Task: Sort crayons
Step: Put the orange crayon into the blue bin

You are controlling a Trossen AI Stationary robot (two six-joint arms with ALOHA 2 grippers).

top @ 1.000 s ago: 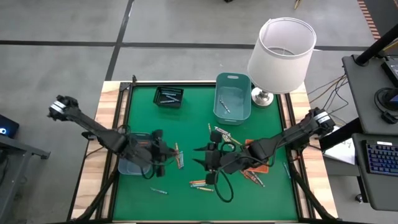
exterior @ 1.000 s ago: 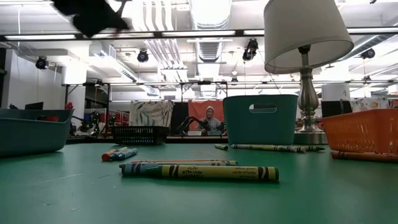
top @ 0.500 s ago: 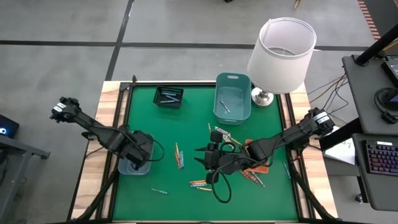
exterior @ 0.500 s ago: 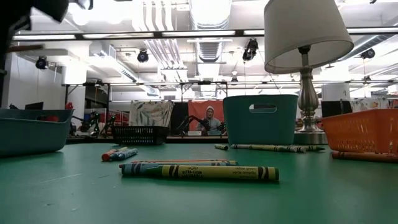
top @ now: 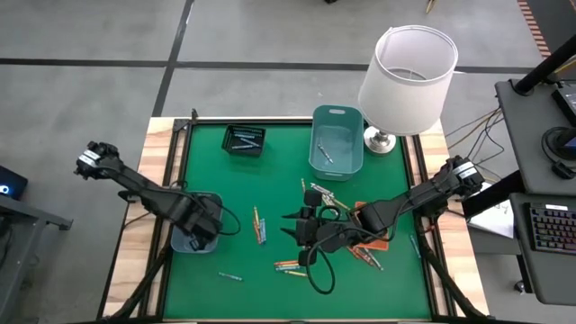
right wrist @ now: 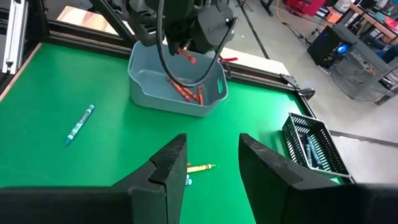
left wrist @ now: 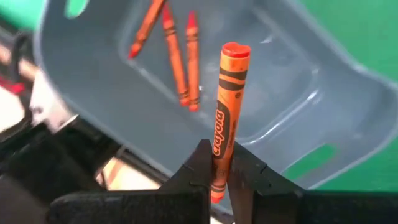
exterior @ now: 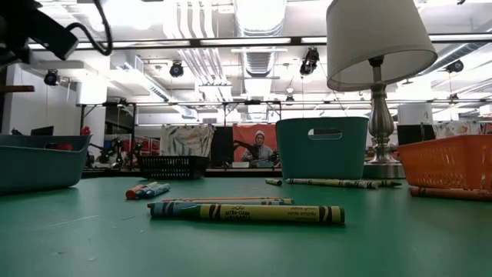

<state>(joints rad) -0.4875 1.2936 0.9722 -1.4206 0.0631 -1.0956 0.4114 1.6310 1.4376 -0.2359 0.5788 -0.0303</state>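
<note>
**Left wrist view: orange crayon pinched over the grey-blue tray**

Left wrist view shows the left tool (left wrist: 216, 180) clamped narrow on an orange crayon (left wrist: 227, 106), which stands out past the fingertips. Just beyond that tool sits the grey-blue tray (left wrist: 298, 118), and 3 orange-red crayons (left wrist: 177, 62) lie on its floor.

From the high view, the left tool (top: 203, 225) hangs over the grey-blue tray (top: 184, 243). The right tool (top: 301, 230) is well apart from it, over the middle of the green table (top: 270, 171), with its fingers part open and nothing between them. Loose crayons (top: 259, 225) lie between the 2 tools, and more crayons (top: 290, 266) lie just beside the right tool.

Right wrist view looks past the part-open fingers (right wrist: 168, 171) to a blue crayon (right wrist: 79, 124) and a yellow crayon (right wrist: 200, 167) on the table, the first well ahead of the right tool, the second close to its fingertips. Beyond them the left tool (right wrist: 186, 57) holds its crayon above the tray (right wrist: 149, 87). A black basket (right wrist: 311, 149) holding crayons stands off to one side.
</note>
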